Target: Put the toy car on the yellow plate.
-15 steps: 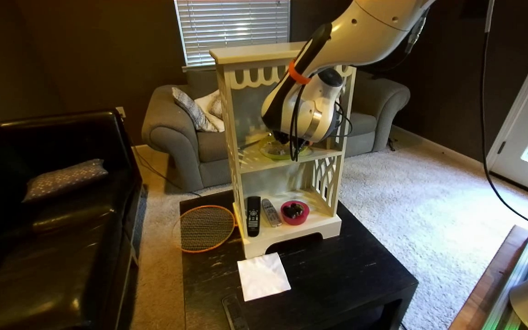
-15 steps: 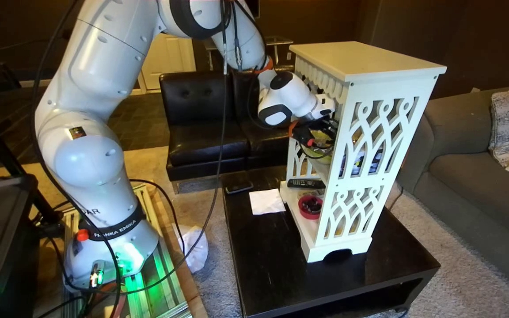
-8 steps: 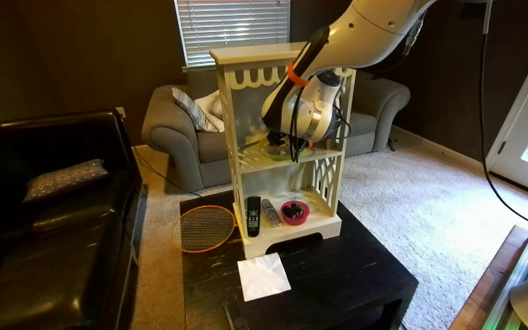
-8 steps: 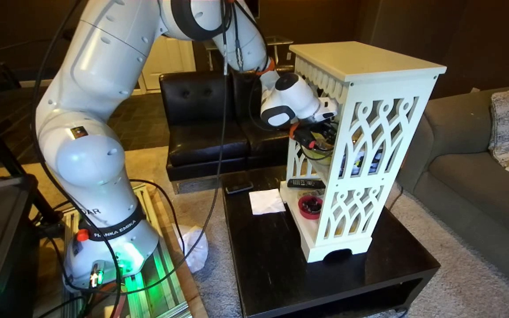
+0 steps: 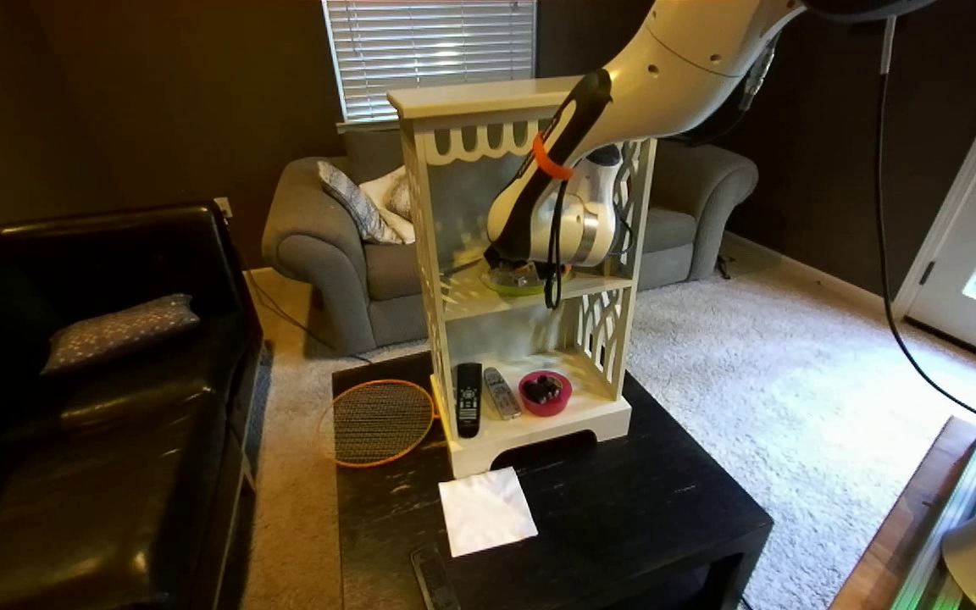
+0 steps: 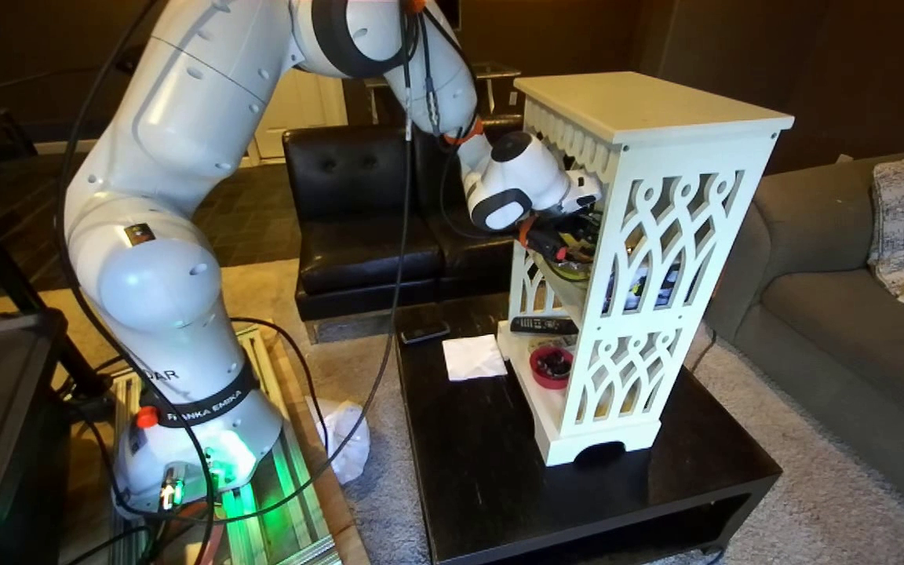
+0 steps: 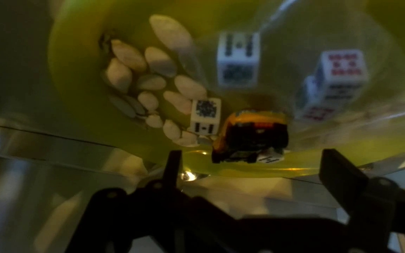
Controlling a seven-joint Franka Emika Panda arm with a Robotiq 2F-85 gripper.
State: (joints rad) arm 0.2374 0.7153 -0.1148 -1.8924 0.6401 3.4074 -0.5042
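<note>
1 toy car (image 7: pixel 253 135), orange/blk, is resting inside yellow plate (image 7: pixel 79 91) nr edge, w/ dice (image 7: pixel 238 59) & pale oval pcs (image 7: pixel 160 61) lying alongside. 1 gripper (image 7: pixel 252 153): fingers (image 7: pixel 341 174) are standing spread, unclenched. Plate is sitting in upper compt. of shelf unit (image 5: pixel 484 308).

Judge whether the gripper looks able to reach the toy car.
Likely yes: the gripper is open and the toy car lies ahead of its gap, though a white cube sits close.

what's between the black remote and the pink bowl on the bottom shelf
A gray remote lies between the black remote and the pink bowl, seen in an exterior view.
</note>
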